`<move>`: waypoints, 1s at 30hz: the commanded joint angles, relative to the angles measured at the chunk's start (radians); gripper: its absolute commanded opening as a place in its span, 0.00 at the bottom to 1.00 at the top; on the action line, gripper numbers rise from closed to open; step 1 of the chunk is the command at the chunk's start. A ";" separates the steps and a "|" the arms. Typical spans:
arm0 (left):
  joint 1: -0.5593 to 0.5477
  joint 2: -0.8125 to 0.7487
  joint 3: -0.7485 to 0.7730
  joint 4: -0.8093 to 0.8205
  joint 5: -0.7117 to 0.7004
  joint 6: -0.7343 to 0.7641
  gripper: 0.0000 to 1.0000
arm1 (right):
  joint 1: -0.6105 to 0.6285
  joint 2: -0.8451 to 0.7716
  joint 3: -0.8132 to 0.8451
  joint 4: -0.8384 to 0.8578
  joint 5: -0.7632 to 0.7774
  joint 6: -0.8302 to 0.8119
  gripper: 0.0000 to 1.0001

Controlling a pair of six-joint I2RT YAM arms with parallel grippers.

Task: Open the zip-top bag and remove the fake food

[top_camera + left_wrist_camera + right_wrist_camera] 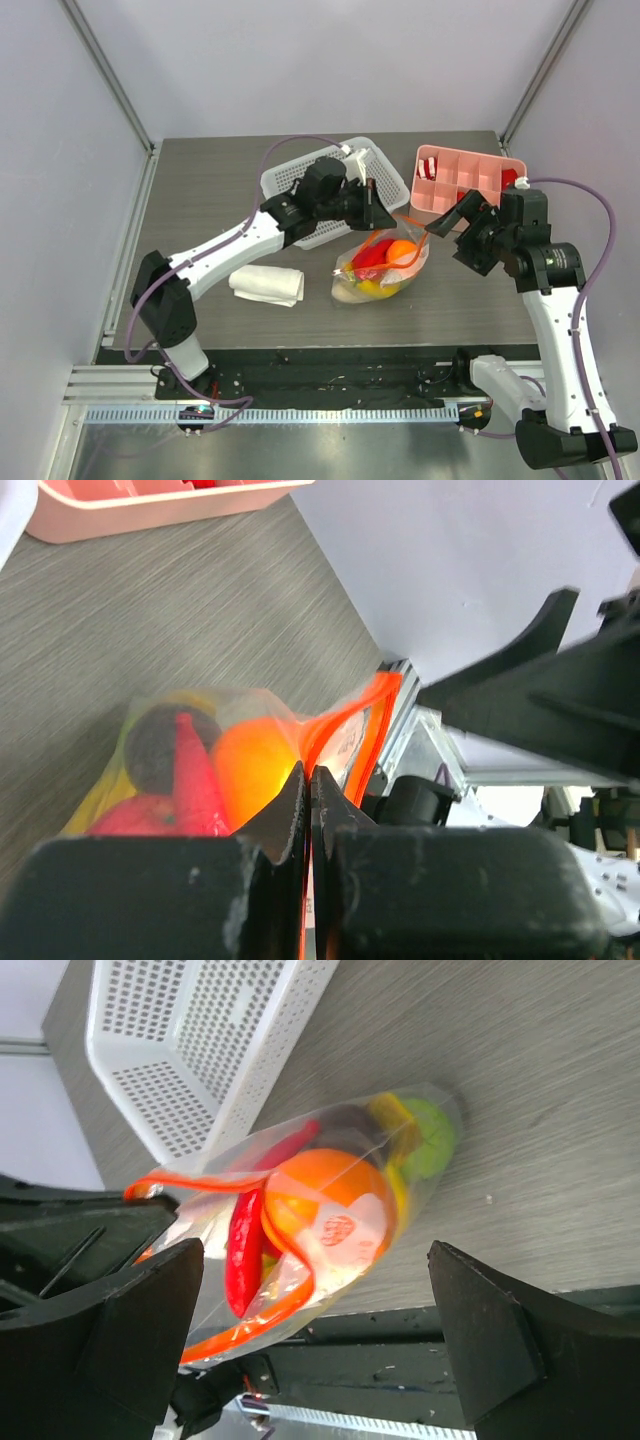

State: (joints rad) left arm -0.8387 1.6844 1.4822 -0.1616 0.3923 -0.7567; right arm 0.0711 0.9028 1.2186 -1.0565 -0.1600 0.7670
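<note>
The zip-top bag (385, 268) lies mid-table, its clear plastic full of fake food: an orange (402, 250), a red piece (368, 256) and yellow fruit (375, 289). My left gripper (374, 214) is shut on the bag's orange-red zip strip (345, 720), holding that edge up. In the left wrist view the jaws (308, 772) pinch the strip, with the orange (250, 765) and a dark piece (155, 745) behind. My right gripper (452, 218) stands open just right of the bag. In the right wrist view (315, 1310) its fingers are wide apart and the bag's mouth gapes, showing the orange (320, 1200).
A white perforated basket (300, 185) stands behind the left gripper. A pink compartment tray (470, 180) holding red-and-white striped pieces (428, 170) sits at the back right. A rolled white cloth (267, 284) lies left of the bag. The table's front edge is close below the bag.
</note>
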 commanded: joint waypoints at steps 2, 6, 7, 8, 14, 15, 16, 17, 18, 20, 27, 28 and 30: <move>-0.002 0.090 0.121 0.014 0.043 -0.096 0.00 | 0.024 -0.016 -0.083 0.064 -0.174 0.132 0.98; -0.002 0.135 0.118 0.037 0.094 -0.185 0.00 | 0.052 -0.035 -0.126 0.113 -0.153 0.256 0.92; -0.003 0.141 0.107 0.042 0.095 -0.216 0.00 | 0.053 -0.033 -0.123 0.112 -0.151 0.273 0.89; -0.002 0.144 0.105 0.043 0.095 -0.228 0.00 | 0.058 -0.033 -0.128 0.118 -0.153 0.311 0.87; -0.002 0.149 0.133 0.024 0.115 -0.263 0.00 | 0.072 0.005 -0.177 0.124 -0.138 0.413 0.72; -0.003 0.149 0.139 0.013 0.115 -0.265 0.00 | 0.073 0.013 -0.172 0.124 -0.136 0.417 0.72; -0.003 0.147 0.142 0.010 0.120 -0.273 0.00 | 0.072 0.025 -0.163 0.119 -0.133 0.420 0.70; -0.002 0.146 0.144 0.004 0.122 -0.282 0.00 | 0.073 0.042 -0.142 0.112 -0.125 0.422 0.68; -0.002 0.138 0.139 0.005 0.120 -0.288 0.00 | 0.072 0.051 -0.133 0.109 -0.119 0.433 0.65; -0.003 0.132 0.132 0.010 0.120 -0.294 0.00 | 0.072 0.073 -0.117 0.102 -0.101 0.442 0.64; -0.011 0.110 0.101 0.013 0.132 -0.299 0.00 | 0.079 0.093 -0.151 0.073 -0.104 0.494 0.36; -0.011 0.113 0.102 0.016 0.138 -0.296 0.00 | 0.081 0.094 -0.148 0.061 -0.095 0.486 0.28; -0.013 0.110 0.101 0.014 0.140 -0.291 0.00 | 0.081 0.096 -0.128 0.018 -0.067 0.462 0.01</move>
State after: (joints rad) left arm -0.8429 1.8446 1.5810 -0.1688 0.4946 -1.0443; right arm 0.1436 1.0000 1.0573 -0.9779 -0.2718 1.2228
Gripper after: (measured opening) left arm 0.003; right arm 0.252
